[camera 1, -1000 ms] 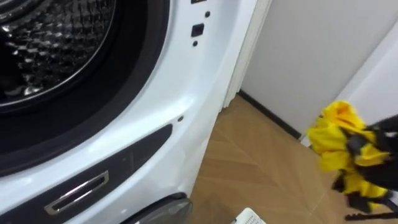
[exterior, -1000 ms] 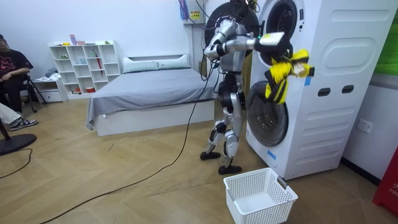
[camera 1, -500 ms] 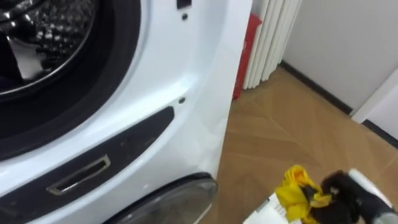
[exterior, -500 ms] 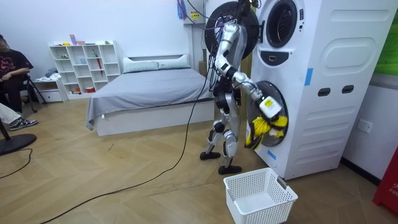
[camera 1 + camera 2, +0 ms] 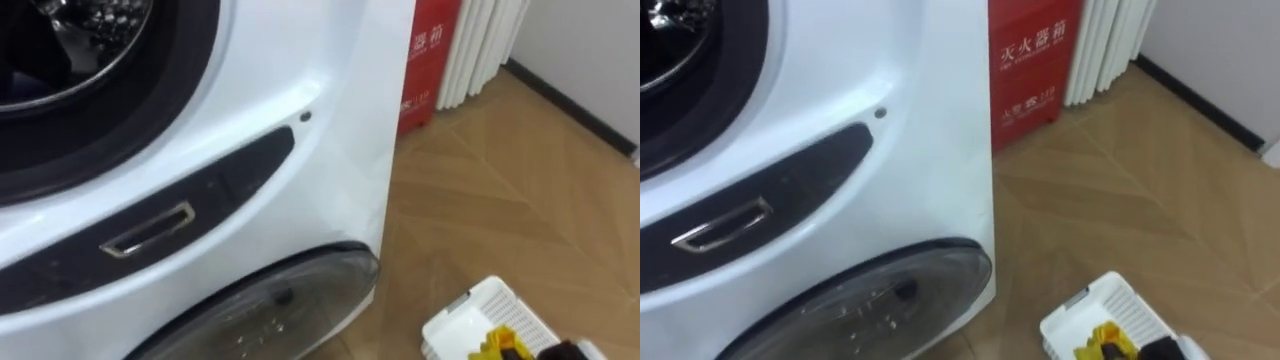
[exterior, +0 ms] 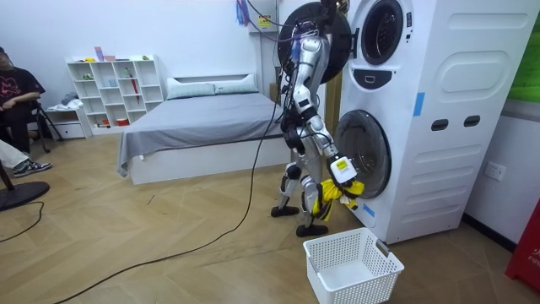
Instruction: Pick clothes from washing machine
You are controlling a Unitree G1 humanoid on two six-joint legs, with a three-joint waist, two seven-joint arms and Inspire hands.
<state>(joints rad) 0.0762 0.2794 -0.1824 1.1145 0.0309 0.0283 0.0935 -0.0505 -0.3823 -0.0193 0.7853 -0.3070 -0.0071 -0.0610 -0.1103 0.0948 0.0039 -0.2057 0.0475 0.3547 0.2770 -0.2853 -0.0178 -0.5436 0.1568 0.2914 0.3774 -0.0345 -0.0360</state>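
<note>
Over a white perforated plastic basket [image 6: 371, 287] beside the white washing machine [image 6: 447, 118], a yellow garment [image 6: 348, 192] is being held by the right hand [image 6: 340, 171], fingers clamped round it.

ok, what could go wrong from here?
1. The yellow cloth dangles from the right hand above the basket, seemingly near its rim; released now, part could land on the floor.
2. The hand hangs close to the lower washer door; a swing could bump it or snag the cloth.
</note>
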